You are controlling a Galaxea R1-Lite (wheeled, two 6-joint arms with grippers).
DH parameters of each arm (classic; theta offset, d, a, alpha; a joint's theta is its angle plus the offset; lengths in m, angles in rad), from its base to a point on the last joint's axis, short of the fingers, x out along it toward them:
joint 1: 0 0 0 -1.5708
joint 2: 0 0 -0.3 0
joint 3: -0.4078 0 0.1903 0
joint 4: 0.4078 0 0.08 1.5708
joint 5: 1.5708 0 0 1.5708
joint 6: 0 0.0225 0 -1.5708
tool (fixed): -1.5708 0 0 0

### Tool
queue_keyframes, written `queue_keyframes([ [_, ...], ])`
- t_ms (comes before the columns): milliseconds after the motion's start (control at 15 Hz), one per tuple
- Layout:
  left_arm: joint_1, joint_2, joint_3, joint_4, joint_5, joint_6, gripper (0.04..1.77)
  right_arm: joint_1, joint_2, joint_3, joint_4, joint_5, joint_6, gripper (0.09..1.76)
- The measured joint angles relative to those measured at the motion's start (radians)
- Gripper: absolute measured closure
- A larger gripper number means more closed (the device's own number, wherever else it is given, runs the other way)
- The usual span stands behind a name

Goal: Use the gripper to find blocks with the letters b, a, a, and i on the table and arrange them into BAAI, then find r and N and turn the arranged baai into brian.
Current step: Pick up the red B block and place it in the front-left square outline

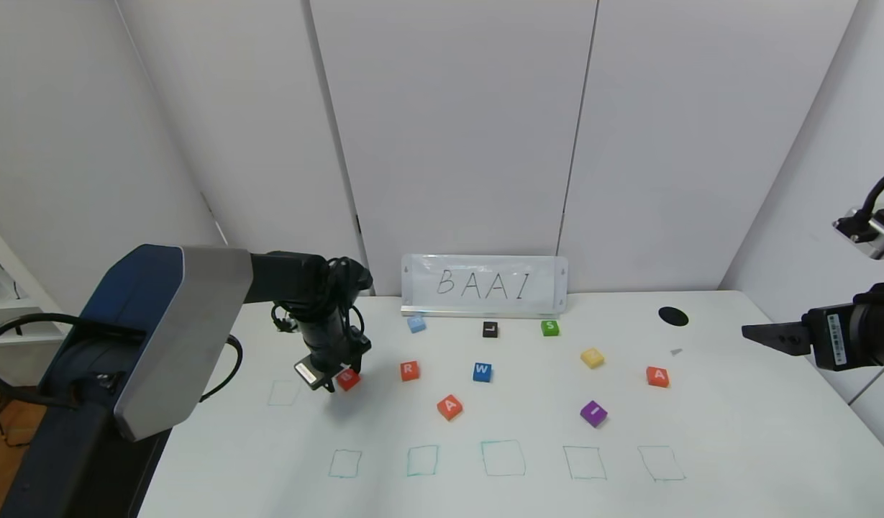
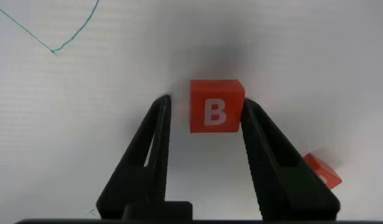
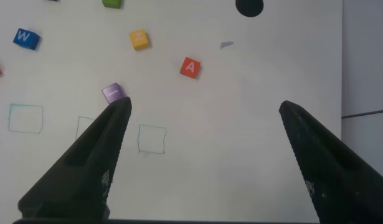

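Left wrist view is showing the left gripper [image 2: 203, 115] lowered over the table [image 2: 316, 56], its two dark fingers [image 2: 266, 155] standing either side of the orange-red B block [image 2: 217, 106]. One finger is touching the block's side; the other is sitting a little apart from it, so the jaws are partly drawn in around the block but not clamping it on both sides. The block is lying flat on the table between the fingertips, letter up. Beyond the touching finger, at the lower right of that frame, a corner of another orange-red block [image 2: 322, 171] is peeking out.

Moving outward in the head view, the left gripper [image 1: 334, 381] is sitting at centre-left of the frame, with the B block [image 1: 349, 379] at its tip. Just to the right the R block [image 1: 410, 370] is lying, then a blue W block [image 1: 482, 372]. Below and between them one A block [image 1: 449, 407] is resting tilted. Farther right, the purple I block [image 1: 593, 414] is sitting lower, and the second A block [image 1: 657, 376] is lying near the right side. A row of green outlines [image 1: 503, 458] is running along the lower part of the frame, all well apart from the B block.

At the far right edge the right gripper [image 1: 762, 335] is hovering above the table, away from the blocks; in its wrist view its fingers [image 3: 91, 162] are standing wide apart, holding nothing.
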Motion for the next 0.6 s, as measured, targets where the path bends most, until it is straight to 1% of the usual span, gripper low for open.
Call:
queue_keyframes([
  [67, -0.001, 0.003, 0.000, 0.000, 0.000, 0.000, 1.22, 0.000, 0.000, 0.000, 0.000, 0.000, 0.000, 0.14],
  [133, -0.001, 0.006, 0.000, 0.000, 0.001, 0.001, 1.31, 0.000, 0.000, 0.000, 0.000, 0.000, 0.000, 0.14],
  [600, -0.004, 0.006, 0.002, 0.012, 0.000, 0.007, 1.30, 0.000, -0.010, 0.000, 0.004, 0.008, 0.000, 0.14],
])
